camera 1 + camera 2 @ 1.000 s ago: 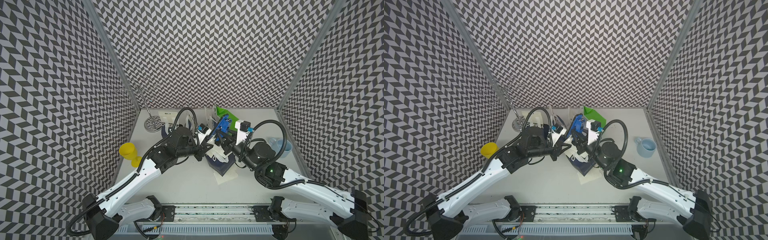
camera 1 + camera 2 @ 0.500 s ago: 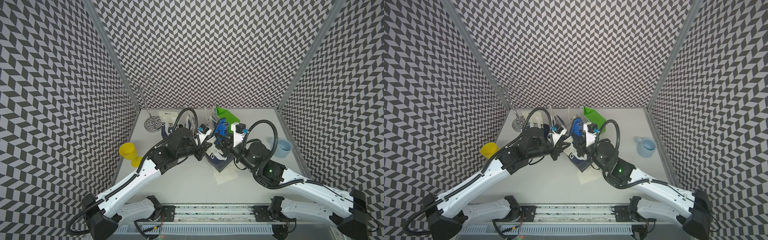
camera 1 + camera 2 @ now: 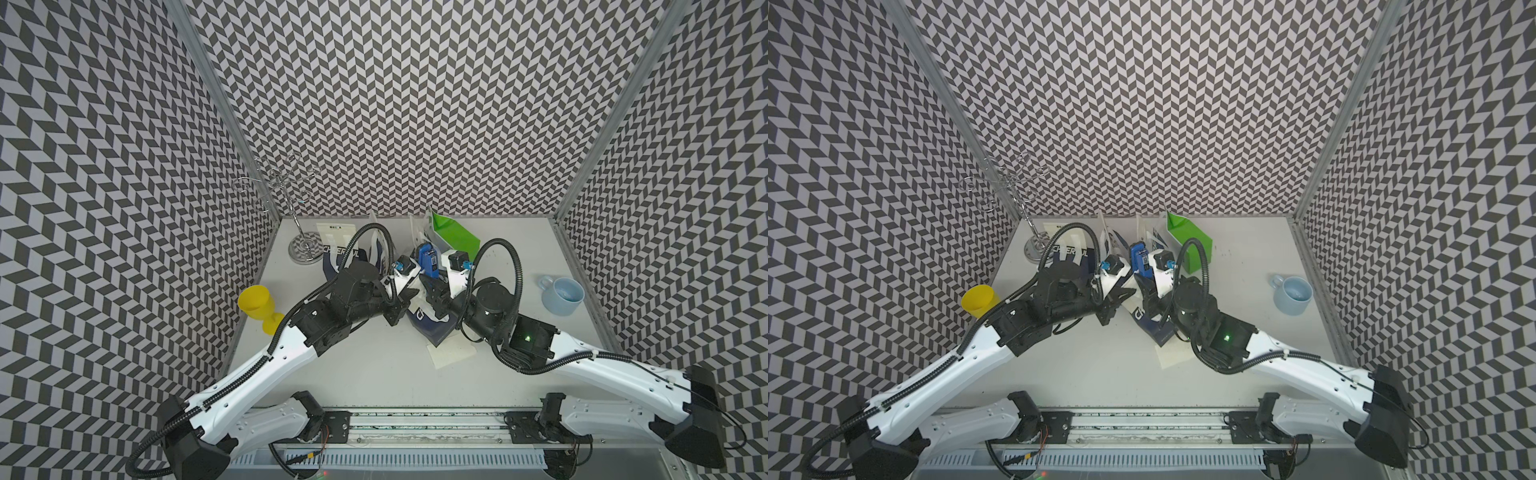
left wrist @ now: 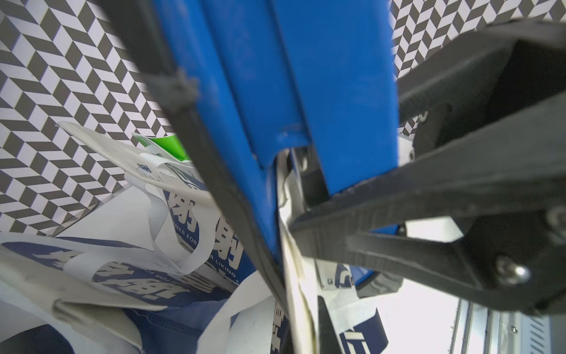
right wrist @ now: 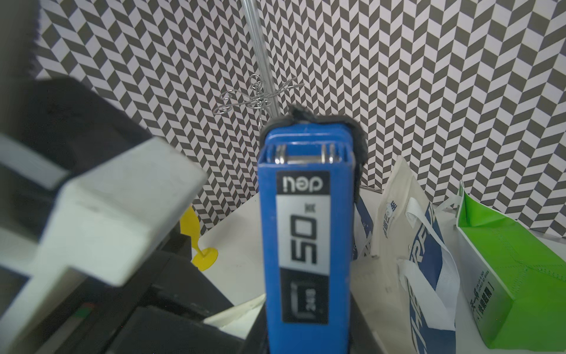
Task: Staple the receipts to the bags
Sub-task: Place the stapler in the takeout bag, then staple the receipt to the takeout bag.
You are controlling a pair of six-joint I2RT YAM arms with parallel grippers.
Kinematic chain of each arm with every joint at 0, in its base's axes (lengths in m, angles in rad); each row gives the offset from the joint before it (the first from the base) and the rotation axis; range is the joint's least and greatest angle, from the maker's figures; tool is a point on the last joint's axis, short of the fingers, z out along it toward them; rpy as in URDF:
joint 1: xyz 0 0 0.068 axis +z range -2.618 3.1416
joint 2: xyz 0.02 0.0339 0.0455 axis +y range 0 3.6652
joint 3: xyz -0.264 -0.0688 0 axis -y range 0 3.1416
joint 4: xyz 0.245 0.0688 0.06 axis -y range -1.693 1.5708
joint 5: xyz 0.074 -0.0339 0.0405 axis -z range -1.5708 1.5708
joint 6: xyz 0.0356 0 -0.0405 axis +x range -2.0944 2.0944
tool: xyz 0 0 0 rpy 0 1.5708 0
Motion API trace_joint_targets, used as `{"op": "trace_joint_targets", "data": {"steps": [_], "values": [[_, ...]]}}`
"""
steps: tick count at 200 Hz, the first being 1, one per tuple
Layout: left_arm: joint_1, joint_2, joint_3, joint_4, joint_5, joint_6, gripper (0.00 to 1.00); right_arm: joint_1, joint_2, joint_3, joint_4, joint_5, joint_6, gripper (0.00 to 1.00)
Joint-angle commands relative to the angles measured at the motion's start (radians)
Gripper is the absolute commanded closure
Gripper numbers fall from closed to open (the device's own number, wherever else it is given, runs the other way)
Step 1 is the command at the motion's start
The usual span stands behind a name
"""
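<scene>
A dark blue bag (image 3: 432, 332) (image 3: 1154, 328) stands at the table's middle. My left gripper (image 3: 411, 293) (image 4: 301, 318) is shut on a cream-white receipt (image 4: 294, 291) held against that bag's top edge. My right gripper (image 3: 432, 286) (image 5: 306, 344) is shut on the blue stapler (image 3: 428, 258) (image 5: 306, 230), which stands upright over the same edge. In the left wrist view the paper runs up into the stapler's (image 4: 306, 76) mouth. A second receipt (image 3: 451, 353) lies flat by the bag's foot. The green bag (image 3: 457, 237) and more dark blue bags (image 5: 422, 245) stand behind.
One dark blue bag (image 3: 338, 249) stands at the back left beside a wire stand (image 3: 305, 249). A yellow cup (image 3: 259, 305) stands at the left wall. A pale blue mug (image 3: 563, 295) sits at the right. Patterned walls close three sides.
My right gripper has carried the stapler leftward, up against my left gripper over the bag's top. The left arm has hardly moved.
</scene>
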Motion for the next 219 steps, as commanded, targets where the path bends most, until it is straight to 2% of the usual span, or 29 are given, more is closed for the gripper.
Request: {"op": "trace_joint_targets", "data": {"steps": [1, 18, 37, 70, 102, 134, 164, 192, 219], "values": [[-0.004, -0.054, -0.009, 0.164, -0.011, 0.031, 1.0, 0.017, -0.004, 0.027, -0.022, 0.002, -0.055, 0.9], [-0.004, -0.068, -0.023, 0.189, -0.003, 0.031, 1.0, 0.016, -0.021, 0.02, -0.039, -0.043, -0.076, 0.76], [-0.004, -0.088, -0.038, 0.214, 0.022, 0.038, 1.0, 0.018, -0.048, 0.001, -0.044, -0.087, -0.095, 0.66], [-0.004, -0.15, -0.12, 0.306, 0.03, 0.083, 1.0, 0.019, -0.072, 0.003, -0.088, -0.144, -0.129, 0.55], [-0.004, -0.202, -0.181, 0.361, 0.031, 0.127, 1.0, 0.025, -0.098, 0.017, -0.123, -0.128, -0.159, 0.44], [0.002, -0.201, -0.148, 0.262, 0.051, 0.184, 1.0, 0.024, -0.16, 0.072, -0.207, -0.118, -0.264, 0.37], [0.016, -0.189, -0.107, 0.151, 0.119, 0.228, 1.0, 0.025, -0.227, 0.115, -0.31, -0.238, -0.387, 0.3], [0.021, -0.189, -0.077, 0.073, 0.176, 0.26, 1.0, 0.024, -0.284, 0.089, -0.339, -0.304, -0.516, 0.23], [0.021, -0.186, -0.032, -0.019, 0.237, 0.31, 1.0, 0.024, -0.294, 0.055, -0.359, -0.286, -0.621, 0.2]]}}
